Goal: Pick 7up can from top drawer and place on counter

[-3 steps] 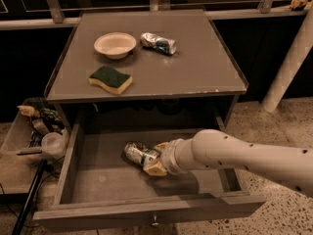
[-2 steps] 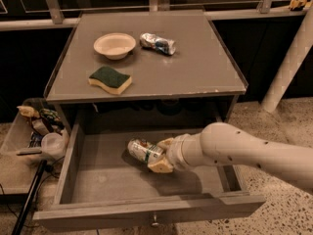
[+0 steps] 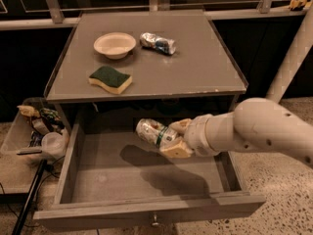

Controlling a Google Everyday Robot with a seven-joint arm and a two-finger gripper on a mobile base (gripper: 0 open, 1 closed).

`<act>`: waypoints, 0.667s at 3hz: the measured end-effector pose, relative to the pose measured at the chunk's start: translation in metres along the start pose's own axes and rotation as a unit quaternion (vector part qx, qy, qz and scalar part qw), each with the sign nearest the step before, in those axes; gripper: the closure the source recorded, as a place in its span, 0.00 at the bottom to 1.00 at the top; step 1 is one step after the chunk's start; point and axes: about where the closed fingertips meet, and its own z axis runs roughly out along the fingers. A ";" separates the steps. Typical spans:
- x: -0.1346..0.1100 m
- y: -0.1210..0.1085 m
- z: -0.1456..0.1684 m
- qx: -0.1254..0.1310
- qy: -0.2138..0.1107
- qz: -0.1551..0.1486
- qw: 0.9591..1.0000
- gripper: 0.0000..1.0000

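**Cream two-finger gripper (image 3: pixel 174 138) clasping the white-and-silver, green-marked 7up can (image 3: pixel 150 130) over the open grey wooden drawer (image 3: pixel 110 177).**
The fingers are closed on the can's right end. The can lies tilted beyond the fingertips, clear of the drawer floor, with its shadow just beneath the gripper. Above and behind the gripper lies the flat grey counter (image 3: pixel 200 67), bearing a green-and-yellow sponge (image 3: pixel 110 79), a shallow cream bowl (image 3: pixel 114 44) and a crumpled silvery item with blue marks (image 3: pixel 157 42), all well apart from the gripper.

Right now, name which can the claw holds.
The green-banded white can, in the claw above the grey drawer; the blue-marked silvery item lies on the counter.
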 end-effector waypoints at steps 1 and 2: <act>-0.029 -0.012 -0.049 0.016 -0.018 -0.021 0.999 1.00; -0.066 -0.034 -0.101 0.041 -0.029 -0.056 0.997 1.00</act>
